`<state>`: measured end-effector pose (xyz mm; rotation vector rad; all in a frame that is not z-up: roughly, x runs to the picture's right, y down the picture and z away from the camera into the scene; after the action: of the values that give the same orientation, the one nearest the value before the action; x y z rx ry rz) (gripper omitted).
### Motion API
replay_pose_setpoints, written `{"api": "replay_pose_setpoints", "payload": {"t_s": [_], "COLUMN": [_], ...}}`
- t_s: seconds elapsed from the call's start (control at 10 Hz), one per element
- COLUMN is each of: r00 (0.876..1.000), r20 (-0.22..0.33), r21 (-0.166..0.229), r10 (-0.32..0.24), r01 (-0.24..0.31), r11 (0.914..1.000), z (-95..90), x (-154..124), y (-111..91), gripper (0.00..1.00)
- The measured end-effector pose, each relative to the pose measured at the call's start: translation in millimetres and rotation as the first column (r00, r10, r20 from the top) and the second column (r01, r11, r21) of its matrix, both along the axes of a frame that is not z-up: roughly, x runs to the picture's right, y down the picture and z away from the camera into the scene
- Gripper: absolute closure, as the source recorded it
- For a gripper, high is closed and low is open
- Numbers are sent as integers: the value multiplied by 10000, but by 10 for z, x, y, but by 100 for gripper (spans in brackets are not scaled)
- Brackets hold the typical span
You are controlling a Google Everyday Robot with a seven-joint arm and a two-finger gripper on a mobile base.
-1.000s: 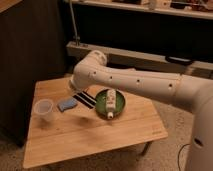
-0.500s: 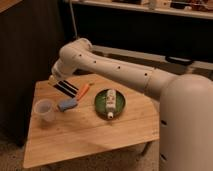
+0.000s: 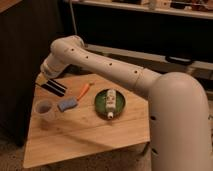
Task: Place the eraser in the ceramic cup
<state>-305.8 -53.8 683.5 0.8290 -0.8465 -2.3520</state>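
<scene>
We are reaching our white arm (image 3: pixel 125 75) across the wooden counter (image 3: pixel 85 135) toward its far left corner. The green bowl (image 3: pixel 120 106) is sitting mid-counter, holding a small white bottle (image 3: pixel 109 102) lying on its side. The eraser (image 3: pixel 54 87) is held in the air above the far left corner, outside the ceramic cup (image 3: pixel 44 110), which is standing upright near the left edge with nothing visible inside. A blue-grey pad (image 3: pixel 67 104) and an orange carrot (image 3: pixel 83 90) are lying between cup and bowl. Our pincer (image 3: pixel 42 78) is clenched around the eraser's left end.
</scene>
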Motion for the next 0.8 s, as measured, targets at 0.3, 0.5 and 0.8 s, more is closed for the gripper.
{"api": "replay_pose_setpoints", "payload": {"t_s": [0.3, 0.5, 0.8], "r00": [9969, 9911, 9856], "r20": [465, 613, 563], "r21": [-276, -184, 25], "r10": [-628, -1179, -1592], "r01": [641, 1192, 1593], "r11": [9976, 9927, 9872], "z": [59, -6, -18], "x": [-456, -801, -936], "y": [326, 531, 670], "gripper": [91, 91, 91]}}
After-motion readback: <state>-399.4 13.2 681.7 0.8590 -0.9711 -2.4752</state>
